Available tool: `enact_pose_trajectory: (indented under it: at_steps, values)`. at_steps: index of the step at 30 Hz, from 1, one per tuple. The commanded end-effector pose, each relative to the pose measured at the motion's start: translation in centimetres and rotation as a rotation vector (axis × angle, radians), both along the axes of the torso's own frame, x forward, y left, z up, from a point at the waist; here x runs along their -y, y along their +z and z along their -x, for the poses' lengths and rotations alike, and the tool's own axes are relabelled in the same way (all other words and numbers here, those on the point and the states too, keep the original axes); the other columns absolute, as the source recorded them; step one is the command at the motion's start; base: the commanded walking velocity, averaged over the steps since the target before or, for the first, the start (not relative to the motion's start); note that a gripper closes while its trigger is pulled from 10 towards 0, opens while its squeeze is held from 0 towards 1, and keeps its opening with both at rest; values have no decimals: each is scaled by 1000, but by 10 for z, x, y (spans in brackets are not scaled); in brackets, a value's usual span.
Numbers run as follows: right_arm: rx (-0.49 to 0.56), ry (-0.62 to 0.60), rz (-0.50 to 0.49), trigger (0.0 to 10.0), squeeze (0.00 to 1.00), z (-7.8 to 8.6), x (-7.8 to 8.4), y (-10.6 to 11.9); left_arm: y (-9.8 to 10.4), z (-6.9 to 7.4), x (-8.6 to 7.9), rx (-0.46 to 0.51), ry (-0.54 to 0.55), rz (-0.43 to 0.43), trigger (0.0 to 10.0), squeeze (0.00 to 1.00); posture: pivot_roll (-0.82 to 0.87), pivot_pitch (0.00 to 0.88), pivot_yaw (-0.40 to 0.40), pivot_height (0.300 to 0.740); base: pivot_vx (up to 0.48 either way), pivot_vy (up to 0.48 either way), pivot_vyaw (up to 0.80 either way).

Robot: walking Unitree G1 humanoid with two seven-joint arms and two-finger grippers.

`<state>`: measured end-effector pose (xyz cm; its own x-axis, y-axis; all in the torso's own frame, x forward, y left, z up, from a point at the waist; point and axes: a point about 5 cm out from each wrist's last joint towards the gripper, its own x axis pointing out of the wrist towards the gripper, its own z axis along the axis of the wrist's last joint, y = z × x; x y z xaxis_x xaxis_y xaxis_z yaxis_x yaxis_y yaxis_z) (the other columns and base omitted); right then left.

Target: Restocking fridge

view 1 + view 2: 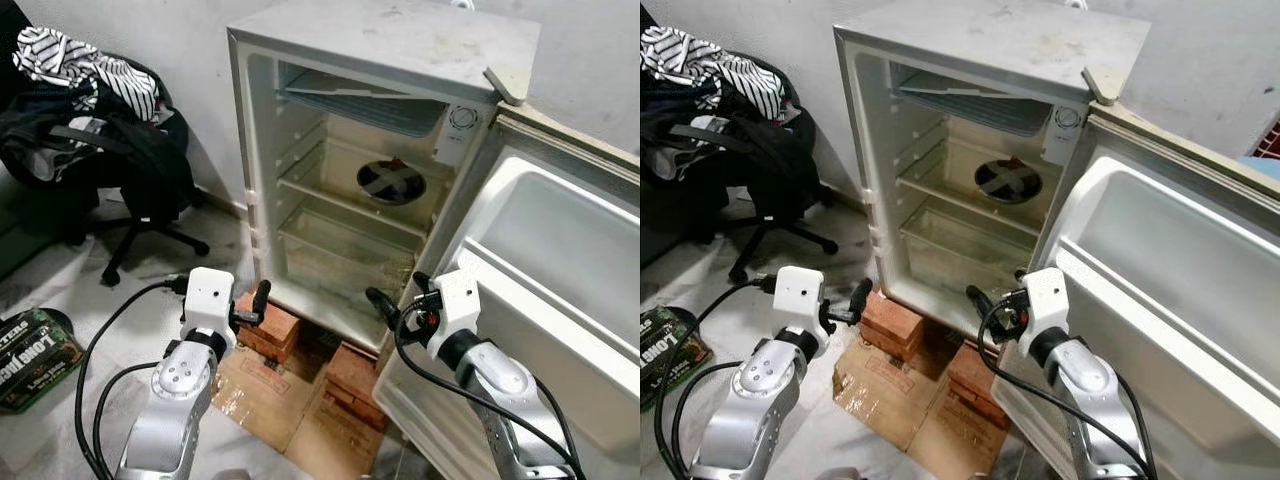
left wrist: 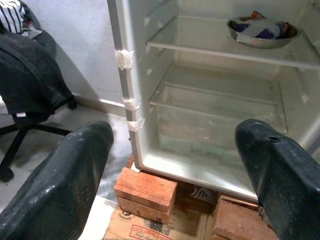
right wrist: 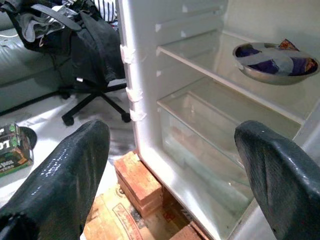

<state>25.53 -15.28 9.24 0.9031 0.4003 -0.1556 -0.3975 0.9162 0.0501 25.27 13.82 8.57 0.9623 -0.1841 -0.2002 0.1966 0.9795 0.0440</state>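
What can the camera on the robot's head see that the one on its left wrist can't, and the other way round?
The head view alone takes in the fridge's dusty top, its open door, the box on the floor and both grippers, left and right. The left wrist view alone reveals wrappers inside the metal bowl. Both show the shelves, bricks and chair.

A lived-in room of a home is showing here: a small fridge [image 1: 380, 150] is standing open on bricks [image 1: 268, 325] and flattened cardboard [image 1: 270, 395], and left of the fridge an office chair [image 1: 110, 170] is carrying heaped clothes [image 1: 85, 65] against a scuffed wall [image 1: 190, 90].
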Motion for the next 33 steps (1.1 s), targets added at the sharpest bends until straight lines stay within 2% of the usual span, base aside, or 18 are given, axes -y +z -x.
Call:
enact_pose_trajectory:
  at_steps: [1, 11, 17, 20, 21, 23, 26, 30, 31, 33]
  values:
    - [17, -18, -1, 10000, 0, -2, 1, 6, 1, 0, 1, -1, -9, -3, 10000, 0, -1, 39, -28, 740, -319, 0, -694]
    - [7, -25, 4, 10000, 0, -3, 0, 4, 0, 0, 0, -6, -9, -6, 10000, 0, 3, 44, -31, 740, -342, 0, -708]
    - [12, -27, 2, 10000, 0, -5, 0, 5, 0, 0, -1, -7, -5, -7, 10000, 0, 6, 43, -31, 740, -346, 0, -273]
    - [29, -66, 28, 10000, 0, -6, 4, 5, 0, -1, -3, -9, 1, -10, 10000, 0, 3, 44, -29, 740, 0, 0, 0]
    - [36, -122, 52, 10000, 0, -8, 10, 5, 0, -1, -4, -3, -1, 1, 10000, 0, 2, 44, -28, 740, 0, 0, 0]
    - [37, -143, 58, 10000, 0, -9, 13, 5, 1, -1, -4, 0, -2, 6, 10000, 0, 2, 44, -28, 740, 0, 0, 0]
    - [19, -347, 83, 10000, 0, -18, 40, 3, 2, -2, -6, 7, 0, 17, 10000, 0, -3, 45, -25, 740, 0, 0, 0]
    - [12, -464, 81, 10000, 0, -23, 57, 4, 6, -4, -7, 28, -6, 35, 10000, 0, -4, 47, -23, 740, 146, 0, 0]
    - [12, -464, 81, 10000, 0, -23, 57, 4, 6, -4, -7, 28, -6, 35, 10000, 0, -4, 47, -23, 740, 341, 0, 0]
    - [50, -520, 100, 10000, 0, -28, 63, 12, 10, -4, -6, 53, -29, 54, 10000, 0, -3, 49, -23, 740, 465, 0, 0]
